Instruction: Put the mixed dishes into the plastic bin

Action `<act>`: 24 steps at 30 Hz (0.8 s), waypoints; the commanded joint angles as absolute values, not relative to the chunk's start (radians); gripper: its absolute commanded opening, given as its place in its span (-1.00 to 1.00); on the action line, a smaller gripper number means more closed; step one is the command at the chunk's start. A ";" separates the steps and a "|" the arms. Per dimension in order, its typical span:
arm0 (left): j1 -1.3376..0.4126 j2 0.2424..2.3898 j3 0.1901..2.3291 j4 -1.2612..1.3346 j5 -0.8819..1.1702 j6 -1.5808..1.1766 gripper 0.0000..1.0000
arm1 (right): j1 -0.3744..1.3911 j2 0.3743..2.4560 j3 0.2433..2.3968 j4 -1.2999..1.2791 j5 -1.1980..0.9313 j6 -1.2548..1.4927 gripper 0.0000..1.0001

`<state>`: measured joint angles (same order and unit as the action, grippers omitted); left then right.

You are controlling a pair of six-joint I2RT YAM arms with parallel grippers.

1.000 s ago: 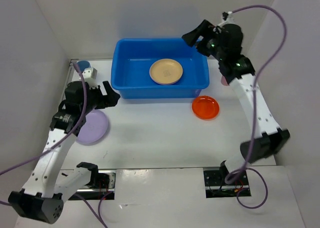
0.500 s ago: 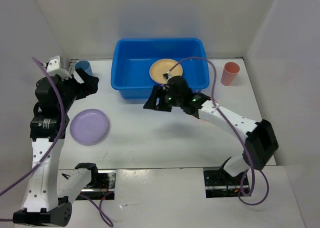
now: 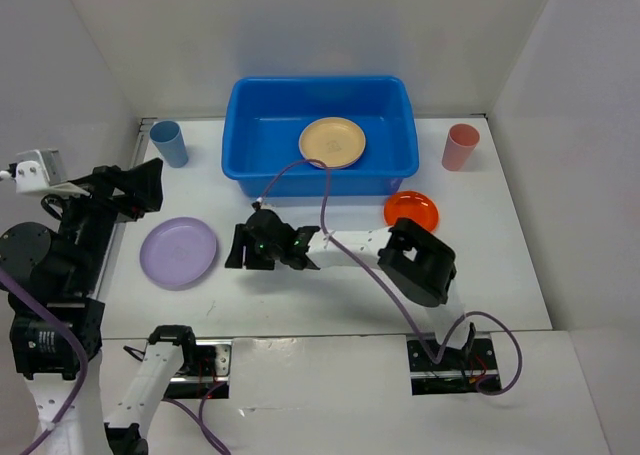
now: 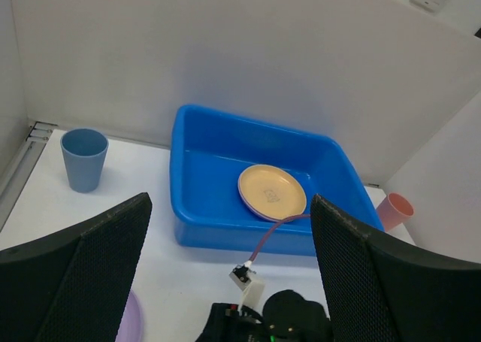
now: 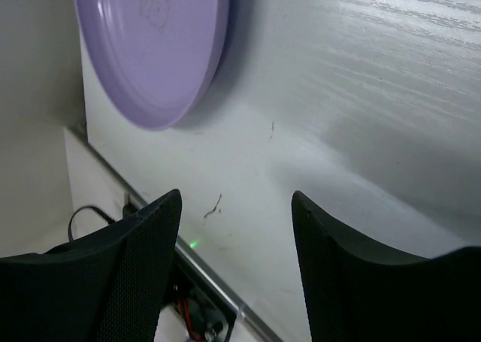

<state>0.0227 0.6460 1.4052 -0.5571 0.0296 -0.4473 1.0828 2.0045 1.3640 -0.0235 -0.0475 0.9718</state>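
Note:
The blue plastic bin (image 3: 300,183) stands at the back with a tan plate (image 3: 332,142) inside. On the table lie a lavender plate (image 3: 179,252) and an orange plate (image 3: 411,212). A blue cup (image 3: 170,143) and a salmon cup (image 3: 462,146) stand upright on either side of the bin. My right gripper (image 3: 235,249) is low over the table, just right of the lavender plate (image 5: 154,41), open and empty (image 5: 237,259). My left gripper (image 3: 148,187) is raised at the far left, open and empty (image 4: 229,282), looking at the bin (image 4: 225,233).
White walls close in the table on the left, back and right. The right arm stretches across the front of the table, its purple cable (image 3: 300,170) looping near the bin's front wall. A metal rail (image 5: 225,297) runs along the table's near edge.
My right arm swung from the bin's far right corner down to the table beside the lavender plate, its jaws narrowing a little. My left arm drew back to the left and rose.

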 commanded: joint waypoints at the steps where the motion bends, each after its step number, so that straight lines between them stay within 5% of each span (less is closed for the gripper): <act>1: 0.018 0.650 1.401 -0.563 0.049 -0.428 0.84 | 1.103 2.060 1.416 0.119 0.083 1.071 0.30; 20: 0.018 0.632 1.310 -0.522 0.153 -0.449 0.89 | 1.121 2.408 1.787 0.060 0.084 1.126 0.27; 24: 0.018 0.632 1.310 -0.522 0.141 -0.440 0.89 | 1.121 2.445 1.810 0.037 0.084 1.137 -0.23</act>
<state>0.0208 0.6437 1.3025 -0.5610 0.1356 -0.4484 1.1122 2.4119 1.7607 0.0742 0.0643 1.1210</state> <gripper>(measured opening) 0.942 0.436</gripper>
